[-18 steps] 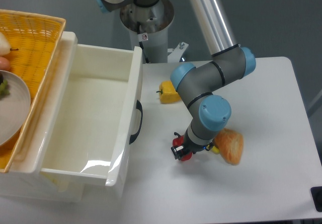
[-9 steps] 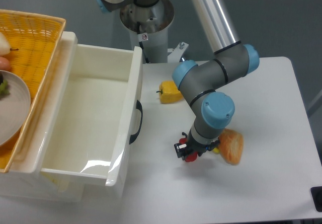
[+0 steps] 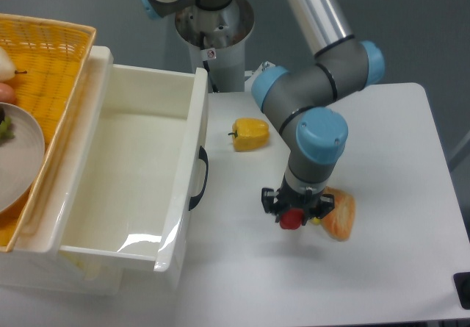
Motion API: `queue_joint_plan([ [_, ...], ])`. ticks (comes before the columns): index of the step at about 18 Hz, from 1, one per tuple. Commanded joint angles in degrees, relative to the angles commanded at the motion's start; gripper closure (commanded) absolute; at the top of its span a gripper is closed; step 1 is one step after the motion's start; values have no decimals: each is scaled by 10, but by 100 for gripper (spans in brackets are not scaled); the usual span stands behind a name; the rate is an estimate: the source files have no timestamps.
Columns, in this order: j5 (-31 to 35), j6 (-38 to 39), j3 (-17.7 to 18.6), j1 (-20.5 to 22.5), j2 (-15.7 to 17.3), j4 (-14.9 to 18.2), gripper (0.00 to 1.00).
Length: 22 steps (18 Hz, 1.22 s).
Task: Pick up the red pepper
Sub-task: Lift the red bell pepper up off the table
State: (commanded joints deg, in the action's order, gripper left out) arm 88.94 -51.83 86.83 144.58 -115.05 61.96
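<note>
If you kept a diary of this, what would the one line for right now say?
phase: lifting | gripper: fingers around red pepper | beside: bread piece | yellow pepper: untouched

Even, bright overhead light; soft diffuse shadows only. Specular glare on the drawer (image 3: 139, 242) floor, toward 7 o'clock of frame. Highlight streak along the silver arm tube (image 3: 316, 7) at 12 o'clock. Focus sharp, no evident motion blur or edge distortion
</note>
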Motion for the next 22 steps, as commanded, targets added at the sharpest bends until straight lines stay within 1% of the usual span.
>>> queue_joint_plan([
  [3, 0, -43, 3, -6, 13, 1, 68],
  [5, 0, -80, 3, -6, 24, 11, 68],
  [6, 1, -91, 3, -8, 25, 17, 68],
  [10, 4, -121, 3, -21, 29, 18, 68],
  [16, 4, -129, -1, -44, 27, 18, 68],
  [22, 15, -129, 4, -47, 26, 18, 68],
])
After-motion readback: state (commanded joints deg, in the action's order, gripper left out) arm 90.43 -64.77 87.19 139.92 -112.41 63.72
